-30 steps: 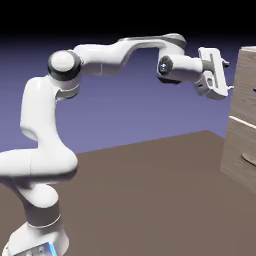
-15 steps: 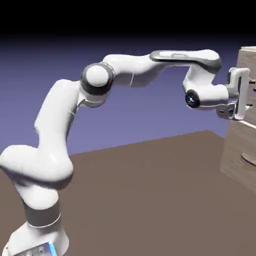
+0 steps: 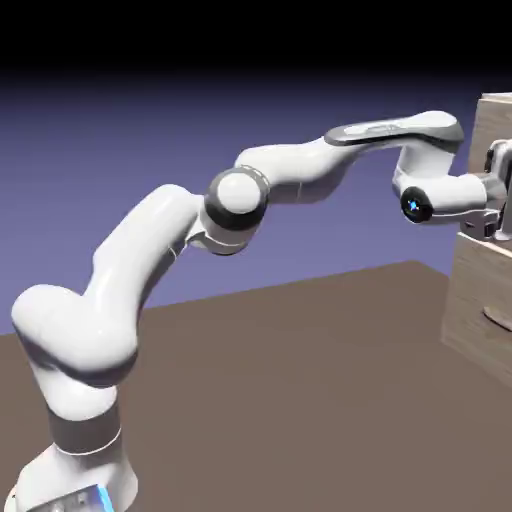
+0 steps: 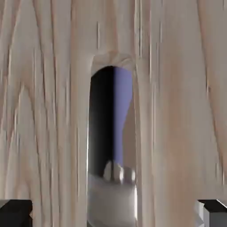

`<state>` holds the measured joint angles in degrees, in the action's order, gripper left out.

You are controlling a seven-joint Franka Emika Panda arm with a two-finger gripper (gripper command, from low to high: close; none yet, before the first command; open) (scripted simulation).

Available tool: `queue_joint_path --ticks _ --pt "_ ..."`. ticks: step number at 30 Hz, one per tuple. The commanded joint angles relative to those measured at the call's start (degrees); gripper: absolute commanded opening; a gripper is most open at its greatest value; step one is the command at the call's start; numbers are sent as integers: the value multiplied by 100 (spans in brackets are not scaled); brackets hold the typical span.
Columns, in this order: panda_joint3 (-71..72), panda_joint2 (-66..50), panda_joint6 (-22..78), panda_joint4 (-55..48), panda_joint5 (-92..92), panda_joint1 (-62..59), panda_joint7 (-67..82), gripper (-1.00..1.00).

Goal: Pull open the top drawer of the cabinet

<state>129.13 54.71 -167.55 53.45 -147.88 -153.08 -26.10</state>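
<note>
The white two-finger hand [image 4: 113, 213] has reached the wood-grain top drawer [image 3: 491, 122], fingers apart astride its reflective metal handle [image 4: 111, 199]; closing should follow.

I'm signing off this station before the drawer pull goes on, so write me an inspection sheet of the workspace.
Surface: brown tabletop, bare in the part that shows.
Top drawer: appears shut; front partly hidden by the end effector in the exterior view.
Top drawer handle: shiny, mirror-like, between the fingertips in the hand view.
Lower drawer: appears shut; curved handle free.
Clutter: nothing seen.
End effector: at the top drawer, fingertips wide apart, not closed on the handle.
Cables: nothing seen.
Surroundings: plain blue-violet backdrop, black toward the top.
</note>
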Motion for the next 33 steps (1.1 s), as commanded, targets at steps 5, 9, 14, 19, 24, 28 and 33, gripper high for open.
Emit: queue_joint_path --ticks 5,9,14,19,24,28,33 --pt "-283 -510 354 1039 -504 540 670 -100" --pt "-527 -937 624 1869 -785 1007 1140 -100" --pt "-881 -1518 931 2907 -1045 1652 1716 -100" --pt "-1344 -2182 1187 3945 -1256 2419 2355 -100" --pt "-2010 -2965 1358 4946 -1448 3393 3133 -100" --pt "-2480 -3641 1365 5491 -1636 4085 3903 -100" --pt "-3367 -4169 1363 5927 -1806 5123 4538 -100"
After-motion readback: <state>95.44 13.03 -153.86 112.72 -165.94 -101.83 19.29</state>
